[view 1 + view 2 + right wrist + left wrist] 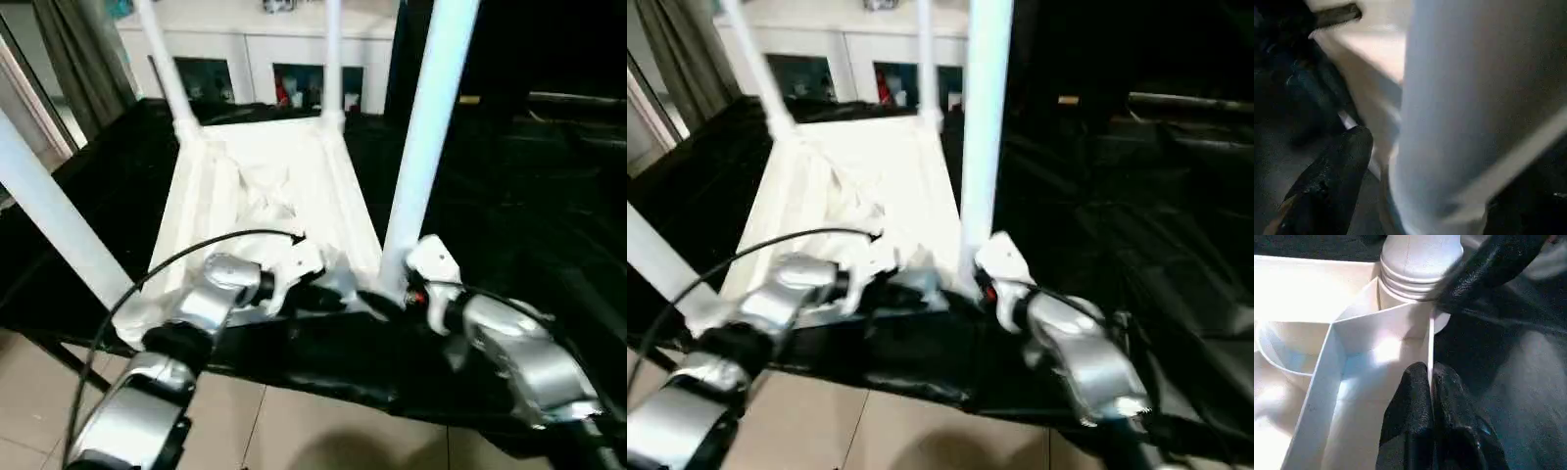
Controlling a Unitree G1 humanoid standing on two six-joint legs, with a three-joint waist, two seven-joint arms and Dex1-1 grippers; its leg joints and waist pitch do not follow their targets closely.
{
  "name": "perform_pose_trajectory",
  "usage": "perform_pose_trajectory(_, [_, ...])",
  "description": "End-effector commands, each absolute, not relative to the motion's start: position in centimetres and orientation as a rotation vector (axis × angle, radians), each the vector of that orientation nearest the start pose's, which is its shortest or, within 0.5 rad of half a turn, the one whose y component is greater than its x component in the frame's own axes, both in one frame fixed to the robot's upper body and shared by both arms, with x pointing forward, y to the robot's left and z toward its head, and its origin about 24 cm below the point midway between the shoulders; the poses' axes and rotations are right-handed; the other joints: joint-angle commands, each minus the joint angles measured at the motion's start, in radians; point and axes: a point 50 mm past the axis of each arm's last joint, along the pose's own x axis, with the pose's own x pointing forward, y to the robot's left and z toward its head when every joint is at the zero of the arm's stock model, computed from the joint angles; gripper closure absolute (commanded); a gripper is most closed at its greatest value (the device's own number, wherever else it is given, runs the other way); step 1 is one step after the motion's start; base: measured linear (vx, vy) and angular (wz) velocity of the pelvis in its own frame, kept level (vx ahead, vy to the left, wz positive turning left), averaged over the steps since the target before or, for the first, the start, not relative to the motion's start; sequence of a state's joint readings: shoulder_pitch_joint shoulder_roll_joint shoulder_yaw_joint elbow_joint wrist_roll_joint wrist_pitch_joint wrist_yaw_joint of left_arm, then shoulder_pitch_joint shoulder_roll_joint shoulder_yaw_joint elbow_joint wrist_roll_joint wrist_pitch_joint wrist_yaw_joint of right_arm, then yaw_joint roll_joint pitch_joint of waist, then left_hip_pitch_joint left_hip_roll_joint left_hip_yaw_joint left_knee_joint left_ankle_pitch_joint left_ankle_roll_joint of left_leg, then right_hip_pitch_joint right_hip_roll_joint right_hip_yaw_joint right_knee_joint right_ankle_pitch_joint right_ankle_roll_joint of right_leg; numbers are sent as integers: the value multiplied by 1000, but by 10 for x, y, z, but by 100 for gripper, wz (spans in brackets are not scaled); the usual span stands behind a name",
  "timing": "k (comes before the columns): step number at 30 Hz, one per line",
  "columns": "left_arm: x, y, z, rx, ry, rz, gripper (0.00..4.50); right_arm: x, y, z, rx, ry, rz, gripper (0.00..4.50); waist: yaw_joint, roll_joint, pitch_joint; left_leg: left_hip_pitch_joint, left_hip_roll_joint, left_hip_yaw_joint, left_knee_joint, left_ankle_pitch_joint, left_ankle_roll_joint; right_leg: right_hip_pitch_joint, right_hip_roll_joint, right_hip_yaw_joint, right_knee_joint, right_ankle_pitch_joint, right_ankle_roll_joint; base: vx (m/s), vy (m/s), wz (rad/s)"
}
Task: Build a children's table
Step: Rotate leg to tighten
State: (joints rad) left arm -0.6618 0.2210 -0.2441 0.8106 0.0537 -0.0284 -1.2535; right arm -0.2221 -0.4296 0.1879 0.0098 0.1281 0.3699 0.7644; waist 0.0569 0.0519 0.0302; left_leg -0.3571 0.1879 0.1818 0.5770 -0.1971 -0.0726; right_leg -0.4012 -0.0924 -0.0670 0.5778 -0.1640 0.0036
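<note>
The children's table lies upside down, its white ribbed underside (265,186) facing up on a black-covered surface. All the legs stand upright in the corner sockets: near right (421,147), near left (49,215), far left (162,59), far right (333,49). My left gripper (1430,369) is shut on the thin rim wall (1431,338) just beside the near right leg's ridged base (1420,264). My right gripper (1435,186) straddles that same leg (1474,112) low down. One of its fingers (1332,181) stands a little off the tube, so the jaws are open.
A white glass-door cabinet (265,69) stands behind the work. A grey curtain (78,59) hangs at the back left. Black cloth (509,196) covers the surface to the right. The tiled floor (294,431) begins just below the near edge. A black cable (147,284) arcs over my left forearm.
</note>
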Motion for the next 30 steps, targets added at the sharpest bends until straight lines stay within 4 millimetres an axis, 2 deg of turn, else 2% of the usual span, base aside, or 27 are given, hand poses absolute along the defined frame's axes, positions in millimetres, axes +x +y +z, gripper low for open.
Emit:
perform_pose_trajectory(1, [315, 99, 41, 238, 367, -1477, 450, 267, -149, 58, -247, 341, 947, 76, 1, -30, -49, -5, 38, -10, -65, -174, 98, 51, -54, 40, -66, -296, -194, 0, 0, 0])
perform_pose_trajectory(2, [315, 102, 42, 235, 369, -1471, 450, 267, -151, 57, -244, 349, 947, 76, 1, -33, -50, -3, 37, -8, -63, -168, 100, 50, -53, 40, -66, -286, -199, 0, 0, 0])
perform_pose_trajectory(4, [315, 105, 42, 234, 370, -1466, 450, 267, -152, 57, -247, 357, 946, 76, 2, -32, -50, -4, 37, -8, -62, -155, 100, 50, -54, 40, -64, -273, -204, 0, 0, 0])
perform_pose_trajectory(17, [313, 104, 43, 227, 370, -1471, 450, 269, -148, 53, -226, 361, 952, 177, 1, -35, -49, -3, 36, -7, -61, -144, 97, 50, -52, 39, -62, -270, -203, 0, 0, 0])
perform_pose_trajectory(27, [312, 104, 41, 224, 388, -1471, 450, 267, -147, 44, -212, 368, 908, 189, 0, -32, -50, -4, 35, -6, -59, -133, 100, 51, -52, 39, -61, -244, -214, 0, 0, 0])
perform_pose_trajectory(28, [313, 102, 39, 236, 391, -1450, 450, 269, -147, 42, -190, 360, 848, 189, -3, -29, -49, -5, 34, -7, -61, -144, 94, 50, -52, 39, -63, -259, -211, 0, 0, 0])
perform_pose_trajectory(30, [314, 101, 38, 247, 393, -1425, 450, 272, -147, 40, -174, 355, 794, 189, -8, -30, -46, -5, 33, -9, -64, -174, 75, 51, -51, 37, -67, -302, -201, 0, 0, 0])
